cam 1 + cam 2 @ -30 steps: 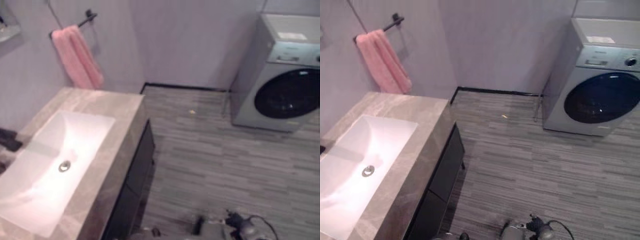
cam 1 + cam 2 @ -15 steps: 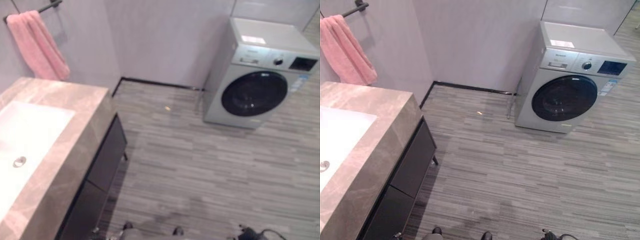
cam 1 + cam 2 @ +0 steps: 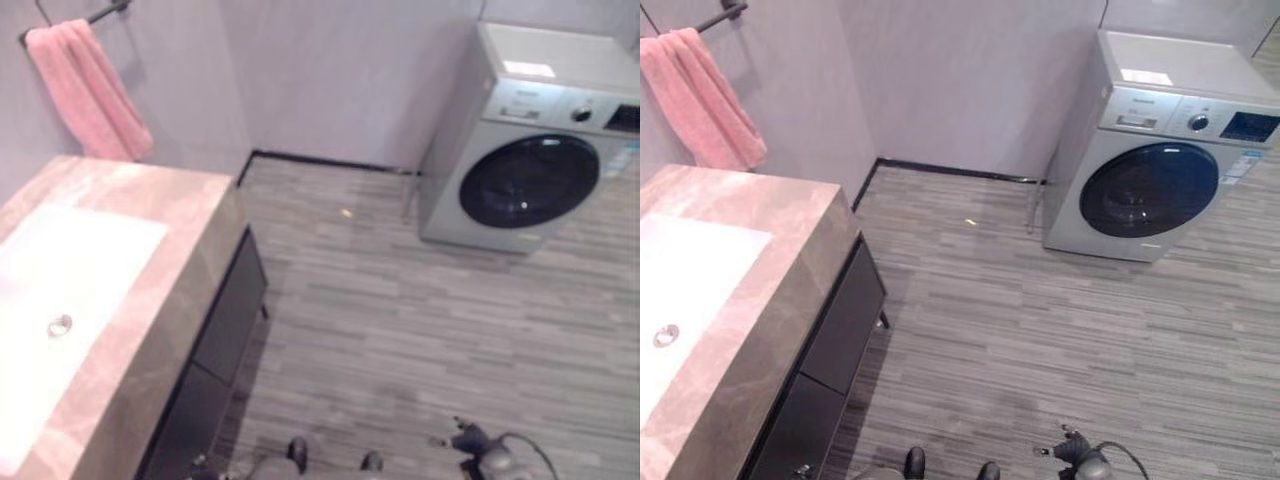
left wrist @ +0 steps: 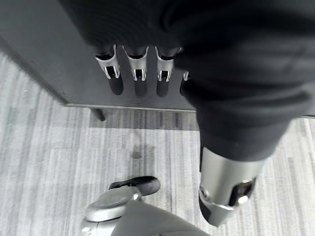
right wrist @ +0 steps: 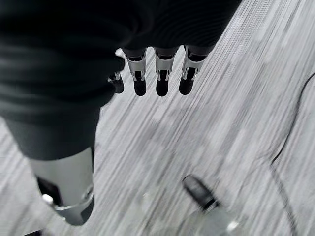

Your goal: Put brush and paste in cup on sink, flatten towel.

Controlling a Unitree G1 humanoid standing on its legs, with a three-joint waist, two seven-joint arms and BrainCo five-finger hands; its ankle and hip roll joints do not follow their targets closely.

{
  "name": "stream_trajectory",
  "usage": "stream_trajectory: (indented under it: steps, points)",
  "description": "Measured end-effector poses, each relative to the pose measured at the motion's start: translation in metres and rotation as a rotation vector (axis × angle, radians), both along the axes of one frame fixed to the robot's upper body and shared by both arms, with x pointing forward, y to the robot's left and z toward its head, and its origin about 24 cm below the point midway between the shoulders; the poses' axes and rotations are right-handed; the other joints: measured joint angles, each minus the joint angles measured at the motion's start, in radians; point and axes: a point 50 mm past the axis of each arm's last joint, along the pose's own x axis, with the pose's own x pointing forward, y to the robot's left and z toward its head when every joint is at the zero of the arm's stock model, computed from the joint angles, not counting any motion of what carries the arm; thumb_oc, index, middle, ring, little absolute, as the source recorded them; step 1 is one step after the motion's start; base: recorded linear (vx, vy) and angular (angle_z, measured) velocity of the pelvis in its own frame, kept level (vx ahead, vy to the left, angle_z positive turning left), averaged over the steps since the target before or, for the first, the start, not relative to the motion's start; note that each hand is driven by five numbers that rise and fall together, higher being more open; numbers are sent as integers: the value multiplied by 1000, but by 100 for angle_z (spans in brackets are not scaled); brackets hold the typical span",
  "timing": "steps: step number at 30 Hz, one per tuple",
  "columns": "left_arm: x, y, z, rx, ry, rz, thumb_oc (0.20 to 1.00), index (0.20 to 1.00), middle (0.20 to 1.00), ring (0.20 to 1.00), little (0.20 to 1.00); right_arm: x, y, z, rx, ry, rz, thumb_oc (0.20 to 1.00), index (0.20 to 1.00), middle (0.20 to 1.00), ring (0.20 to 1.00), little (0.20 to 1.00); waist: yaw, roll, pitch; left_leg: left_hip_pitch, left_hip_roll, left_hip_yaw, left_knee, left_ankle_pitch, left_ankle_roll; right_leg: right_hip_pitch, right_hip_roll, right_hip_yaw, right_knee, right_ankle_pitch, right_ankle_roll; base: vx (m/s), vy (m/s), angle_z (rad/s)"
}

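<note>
We see the pink towel (image 3: 702,98) draped over its rail at far left, above the worktop (image 3: 770,290), so it hangs bunched. Our left hand (image 4: 140,73) and right hand (image 5: 157,73) hang empty with fingers straight, pointing floorward; brush, paste and cup we cannot locate.

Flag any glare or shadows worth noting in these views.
Left eye view: the sink basin glares white, its contours nearly lost. Right eye view: the cabinet throws a soft shadow on the floor beside it; the washing machine door carries faint reflections. Left wrist view: a dark shadow band under the cabinet.
</note>
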Motion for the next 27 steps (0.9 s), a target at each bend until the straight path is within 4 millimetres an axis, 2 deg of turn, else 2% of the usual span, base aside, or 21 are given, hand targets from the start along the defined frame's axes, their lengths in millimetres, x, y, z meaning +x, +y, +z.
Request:
stream_trajectory:
  steps: [4,7,9,10,11,12,13,14,16,17,19,21,22,23,24,25,26,27]
  points:
    - [3,0,1,0,-12,-3,1000,1000,1000,1000,1000,-7,2,-3,5,21,-8,1000,1000,1000,1000,1000,3,4,-5,22,-22,17,-1,-17,23,15,-20,13,7,2,15,41,139,-12]
    - [5,1,1,4,-14,-10,1000,1000,1000,1000,1000,-12,-1,-5,-3,44,-23,1000,1000,1000,1000,1000,0,11,-5,29,-23,24,4,-25,38,-78,-57,26,224,-72,45,-1,112,-10]
    - [8,5,3,16,-19,-15,1000,1000,1000,1000,1000,-14,1,-6,4,50,-24,1000,1000,1000,1000,1000,-4,-4,0,31,-33,31,6,-31,48,-122,-85,23,332,-93,67,64,65,-10]
    - [10,6,4,18,-25,-15,1000,1000,1000,1000,1000,-13,2,-5,4,44,-22,1000,1000,1000,1000,1000,-4,-9,13,33,-44,34,8,-34,56,-174,-101,38,427,-101,75,141,-58,-20]
    - [12,8,4,26,-22,-26,1000,1000,1000,1000,1000,-1,5,-2,17,1,-27,1000,1000,1000,1000,1000,-8,-15,42,35,-38,43,10,-42,52,-277,-131,52,586,-141,128,206,-99,-19]
    - [12,11,5,33,-23,-25,1000,1000,1000,1000,1000,-2,8,-4,25,7,-27,1000,1000,1000,1000,1000,-10,-22,41,31,-38,43,10,-42,52,-285,-119,67,558,-146,135,227,-111,-7]
    - [13,14,6,41,-25,-27,1000,1000,1000,1000,1000,-5,12,-5,34,13,-27,1000,1000,1000,1000,1000,-11,-33,48,37,-42,48,6,-43,50,-300,-119,58,523,-145,128,254,-134,-23]
    - [10,19,7,53,-12,-23,1000,1000,1000,1000,1000,-4,18,-6,43,15,-2,1000,1000,1000,1000,1000,-2,-61,42,43,-44,74,-3,-51,39,-296,-114,-21,425,-140,118,207,-143,-37]
    - [6,20,6,54,3,-16,1000,1000,1000,1000,1000,-1,20,-5,47,-2,11,1000,1000,1000,1000,1000,-8,-74,45,45,-46,69,6,-61,37,-294,-88,3,346,-109,81,276,-201,-9]
    - [9,19,6,52,-3,-19,1000,1000,1000,1000,1000,-3,19,-6,46,4,8,1000,1000,1000,1000,1000,-11,-75,45,45,-46,63,4,-60,37,-297,-84,15,348,-100,75,385,-278,29]
    - [11,20,7,57,-8,-22,1000,1000,1000,1000,1000,-7,23,-9,53,25,6,1000,1000,1000,1000,1000,-15,-75,45,40,-34,39,18,-81,16,-279,-44,63,343,-94,48,314,-222,31]
    - [10,24,8,70,-3,-23,1000,1000,1000,1000,1000,-15,25,-12,62,50,2,1000,1000,1000,1000,1000,-16,-75,30,43,0,17,58,-110,-6,-228,-3,33,274,-78,-32,274,-210,32]
    - [9,24,8,73,-1,-27,1000,1000,1000,1000,1000,-17,22,-12,56,54,0,1000,1000,1000,1000,1000,-17,-74,32,35,20,14,108,-143,-23,-201,21,21,261,-95,-44,457,-370,34]
    - [10,26,9,85,6,-51,1000,1000,1000,1000,1000,-18,23,-12,56,57,0,1000,1000,1000,1000,1000,-18,-83,29,-7,25,16,194,-166,-34,-184,29,18,229,-94,-72,281,-273,22]
    - [11,26,9,85,3,-51,1000,1000,1000,1000,1000,-18,22,-12,54,54,-1,1000,1000,1000,1000,1000,-15,-89,26,-23,24,15,234,-170,-28,-172,35,17,210,-80,-83,355,-350,32]
    - [21,26,11,96,-18,-74,1000,1000,1000,1000,1000,-12,19,-9,39,42,20,1000,1000,1000,1000,1000,-5,-104,34,-183,46,22,571,-185,-55,-104,71,11,120,-100,-98,195,-201,21]
    - [25,27,13,103,-32,-83,1000,1000,1000,1000,1000,-13,16,-9,28,43,28,1000,1000,1000,1000,1000,1,-112,38,-262,60,21,717,-184,-51,-79,73,19,87,-60,-126,204,-145,-1]
    - [24,27,13,105,-35,-81,1000,1000,1000,1000,1000,-9,13,-7,19,34,37,1000,1000,1000,1000,1000,22,-109,40,-287,78,14,758,-186,-52,-45,95,30,70,-67,-140,130,-67,-25]
